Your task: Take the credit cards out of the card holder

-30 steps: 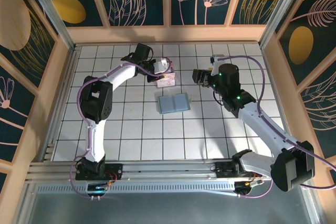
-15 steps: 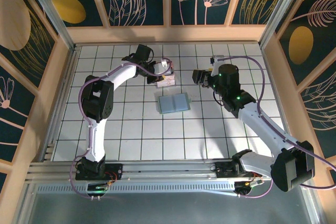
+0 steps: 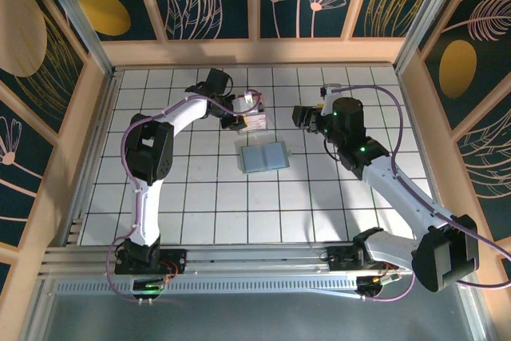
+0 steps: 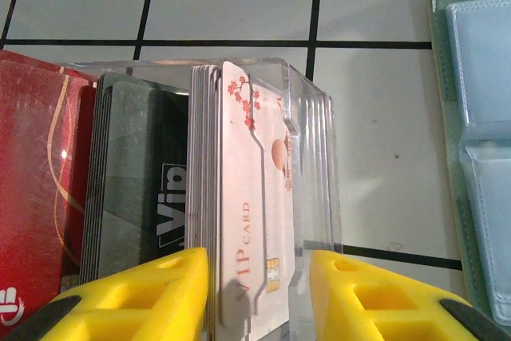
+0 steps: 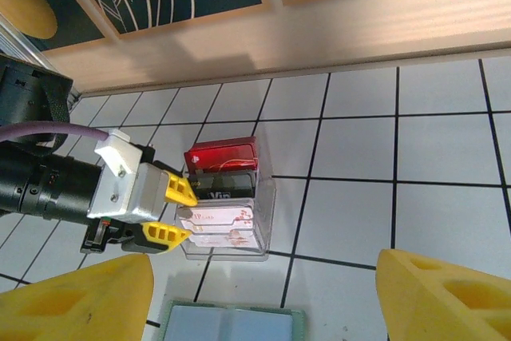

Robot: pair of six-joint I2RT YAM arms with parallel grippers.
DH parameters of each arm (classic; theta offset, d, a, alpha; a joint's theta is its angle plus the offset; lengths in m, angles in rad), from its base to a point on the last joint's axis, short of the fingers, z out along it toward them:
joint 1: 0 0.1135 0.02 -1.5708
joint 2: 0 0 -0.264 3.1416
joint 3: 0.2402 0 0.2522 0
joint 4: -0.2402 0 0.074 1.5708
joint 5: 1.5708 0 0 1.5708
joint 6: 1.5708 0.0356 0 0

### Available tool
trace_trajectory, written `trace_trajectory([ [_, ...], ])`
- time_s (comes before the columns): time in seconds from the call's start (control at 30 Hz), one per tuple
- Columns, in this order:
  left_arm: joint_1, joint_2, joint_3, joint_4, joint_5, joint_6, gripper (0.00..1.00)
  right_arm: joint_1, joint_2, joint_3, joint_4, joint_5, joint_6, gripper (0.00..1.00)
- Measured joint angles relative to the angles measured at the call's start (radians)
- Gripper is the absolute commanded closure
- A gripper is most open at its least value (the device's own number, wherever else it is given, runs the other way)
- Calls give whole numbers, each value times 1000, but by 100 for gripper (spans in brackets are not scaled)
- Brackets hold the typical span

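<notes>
The card holder [image 3: 263, 156] lies open and flat on the white tiles; its pale green edge and clear sleeves show in the left wrist view [image 4: 479, 117] and the right wrist view [image 5: 231, 325]. Credit cards stand upright in a clear box [image 4: 315, 157]: a red one [image 4: 32, 197], a dark one [image 4: 144, 189] and a white-pink one [image 4: 255, 221]. My left gripper [image 4: 259, 277] is open, its yellow fingers [image 4: 144, 293] either side of the white-pink card, with a gap on the right. My right gripper [image 5: 265, 265] hangs open above the tiles beside the box.
The clear box [image 3: 255, 123] sits just behind the card holder, with the left gripper [image 3: 242, 117] at its left end and the right gripper [image 3: 307, 115] to its right. Wooden walls [image 3: 255, 49] ring the tiled table.
My left gripper's jaws have parted from shut around the white-pink card, which stands in the clear box. The right arm has not moved.
</notes>
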State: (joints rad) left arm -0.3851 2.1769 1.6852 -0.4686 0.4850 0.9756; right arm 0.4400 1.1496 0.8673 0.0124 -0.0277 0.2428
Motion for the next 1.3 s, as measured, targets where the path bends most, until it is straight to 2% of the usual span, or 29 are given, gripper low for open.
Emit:
trace_trajectory([
  [0.37, 0, -48, -10, -18, 3, -1, 63, 0, 0, 0, 1, -7, 1, 26],
  [0.6, 0, -229, -127, 64, 2, -50, 62, 8, 0, 0, -1, 3, 3, 26],
  [0.87, 0, -441, -315, 229, -50, -160, 59, 76, 39, 8, -28, 60, 6, 26],
  [0.9, 0, -459, -331, 246, -57, -180, 57, 84, 48, 12, -33, 67, 8, 26],
  [0.97, 0, -494, -361, 275, -76, -219, 26, 107, 67, 24, -50, 92, 12, 27],
  [1.0, 0, -511, -376, 291, -82, -244, 15, 119, 78, 32, -60, 105, 19, 27],
  [1.07, 0, -547, -414, 324, -97, -292, 2, 150, 103, 49, -84, 132, 27, 28],
  [1.3, 0, -697, -594, 485, -182, -521, 1, 234, 206, 98, -170, 185, 88, 35],
])
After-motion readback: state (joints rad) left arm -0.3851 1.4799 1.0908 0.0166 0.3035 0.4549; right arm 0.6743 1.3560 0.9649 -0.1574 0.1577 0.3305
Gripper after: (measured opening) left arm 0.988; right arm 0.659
